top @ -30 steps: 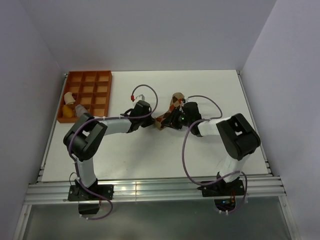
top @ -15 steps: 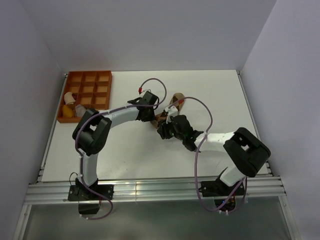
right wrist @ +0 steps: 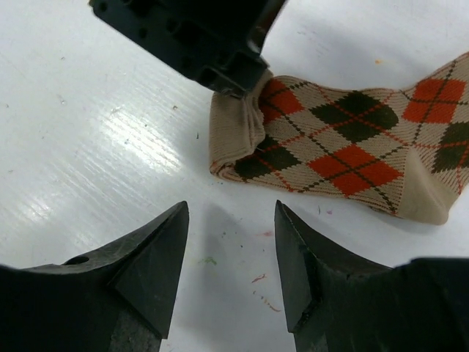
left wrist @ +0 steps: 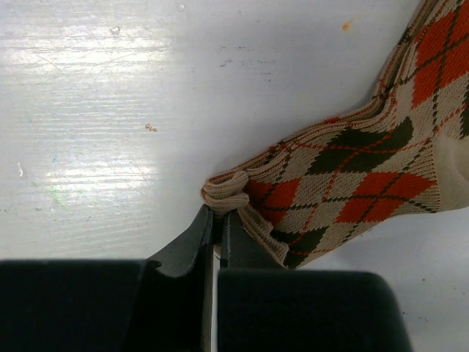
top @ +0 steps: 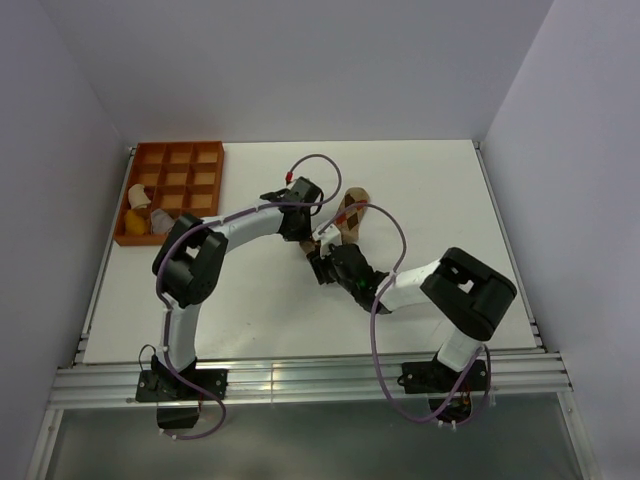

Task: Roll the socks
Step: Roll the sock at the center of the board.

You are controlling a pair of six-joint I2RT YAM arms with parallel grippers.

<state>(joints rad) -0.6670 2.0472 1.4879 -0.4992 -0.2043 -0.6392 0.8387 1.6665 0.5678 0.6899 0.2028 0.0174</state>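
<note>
A tan sock with red and brown argyle diamonds [top: 349, 214] lies flat on the white table at mid-back. In the left wrist view this sock [left wrist: 352, 169] has its ribbed cuff bunched at the tips of my left gripper [left wrist: 218, 213], which is shut on that cuff. In the right wrist view the same sock [right wrist: 344, 147] stretches to the right, with the left gripper's black body [right wrist: 190, 37] on its cuff end. My right gripper [right wrist: 231, 209] hovers open over bare table just short of the cuff, nothing between its fingers [right wrist: 157, 253]. From above, the right gripper [top: 318, 262] sits near-left of the sock.
An orange compartment tray [top: 205, 190] stands at the back left with a few pale items [top: 140, 210] in its near-left cells. Both arms cross the table's middle, their purple cables looping above them. Small coloured specks mark the table [right wrist: 260, 279].
My right gripper has opened, left the sock and drawn back toward the near left. The left gripper has only turned and stayed shut on the cuff; the sock now lies flatter.
</note>
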